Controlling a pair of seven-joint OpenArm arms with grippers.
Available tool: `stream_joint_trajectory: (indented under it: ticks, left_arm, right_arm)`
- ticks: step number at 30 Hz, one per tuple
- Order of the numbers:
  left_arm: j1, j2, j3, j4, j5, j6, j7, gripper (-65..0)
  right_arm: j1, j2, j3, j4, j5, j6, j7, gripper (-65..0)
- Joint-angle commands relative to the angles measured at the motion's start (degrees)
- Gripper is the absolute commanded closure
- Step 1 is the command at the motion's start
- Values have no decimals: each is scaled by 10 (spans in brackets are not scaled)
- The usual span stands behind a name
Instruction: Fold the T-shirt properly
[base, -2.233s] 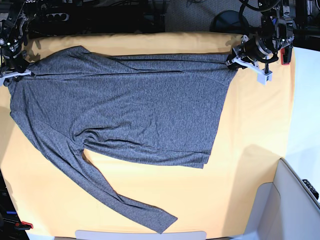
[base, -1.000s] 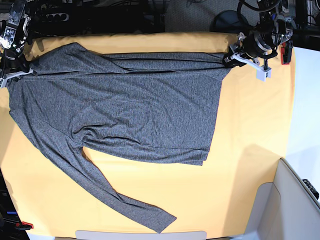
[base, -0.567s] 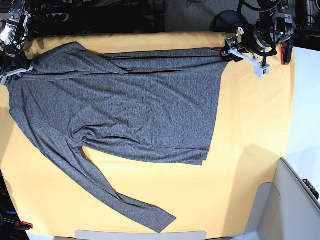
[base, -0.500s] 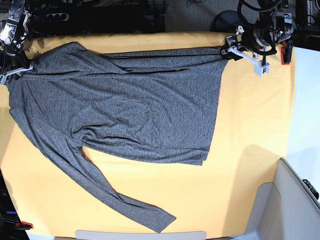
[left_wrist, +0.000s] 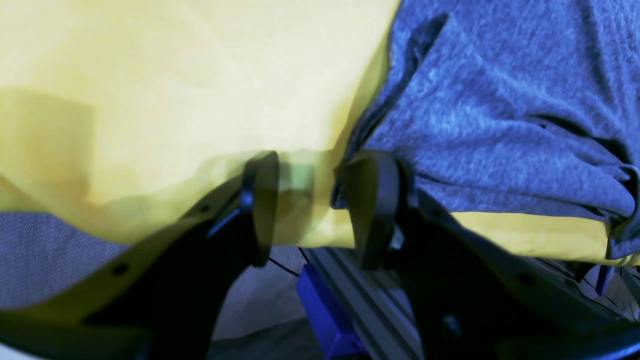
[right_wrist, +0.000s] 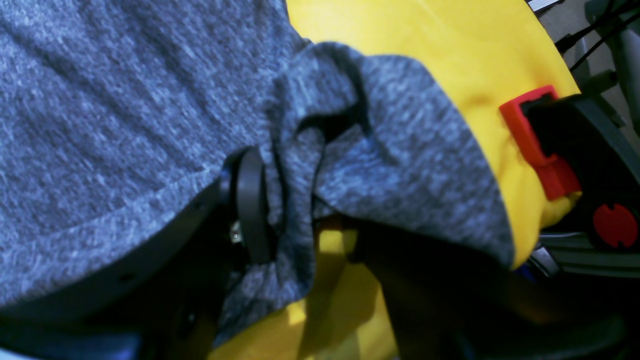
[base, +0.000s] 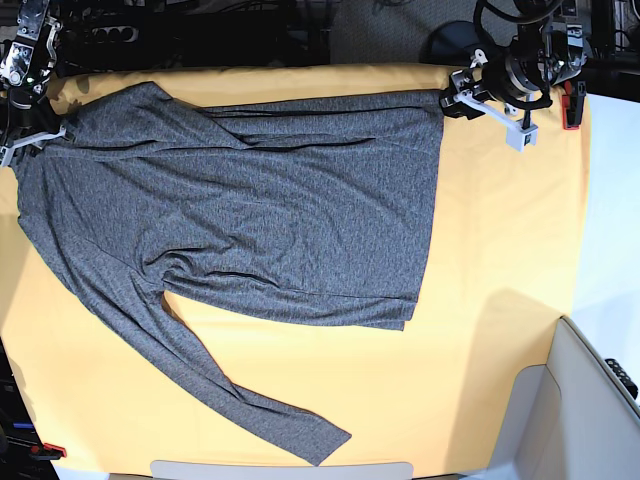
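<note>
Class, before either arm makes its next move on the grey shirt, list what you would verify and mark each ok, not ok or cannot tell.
1. Left gripper free of the T-shirt: ok, jaws apart, nothing between them, the hem corner beside one finger.
2. Right gripper has hold of fabric: ok, bunched shirt sits between its fingers.
3. Body lies flat on the yellow cloth: ok, only light creases.
4. Long sleeve tucked in: not ok, it trails toward the near edge.
5. Far sleeve position: cannot tell, folds hide it.
</note>
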Motion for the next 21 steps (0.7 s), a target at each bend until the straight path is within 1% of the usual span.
stream_joint_trajectory:
  ticks: [1, 3, 5, 6, 8, 13, 15, 19, 21]
  left_arm:
    - [-1, -4, -2, 9, -2, 3, 7, -253]
    - [-1, -3, -2, 9, -2, 3, 15, -253]
    - [-2, -3, -2, 9, -2, 3, 15, -253]
    - [-2, -3, -2, 9, -2, 3, 15, -253]
    - [-2, -3, -2, 9, -2, 3, 15, -253]
    - [-2, -3, -2, 9, -2, 3, 16, -253]
    - [-2, -3, -2, 9, -2, 3, 17, -253]
    - [-6, -3, -2, 9, -2, 3, 18, -253]
    - [-8, -3, -1, 9, -2, 3, 18, -251]
  right_arm:
    - [-24, -9, -5, -18, -3, 0, -138, -221]
    - [-23, -8, -5, -18, -3, 3, -138, -222]
    - [-23, -8, -5, -19, -3, 25, -138, -224]
    - [-23, -8, -5, -20, -3, 37, -138, -237]
    - [-23, -8, -5, -21, -3, 49, -139, -289]
    - [-23, -12, -8, -21, -3, 51, -139, -451]
    - [-23, -13, -9, -21, -3, 52, -139, -482]
    - [-25, -13, -9, -18, 0, 53, -139, -482]
    - [-29, -10, -5, -18, 27, 53, -139, -482]
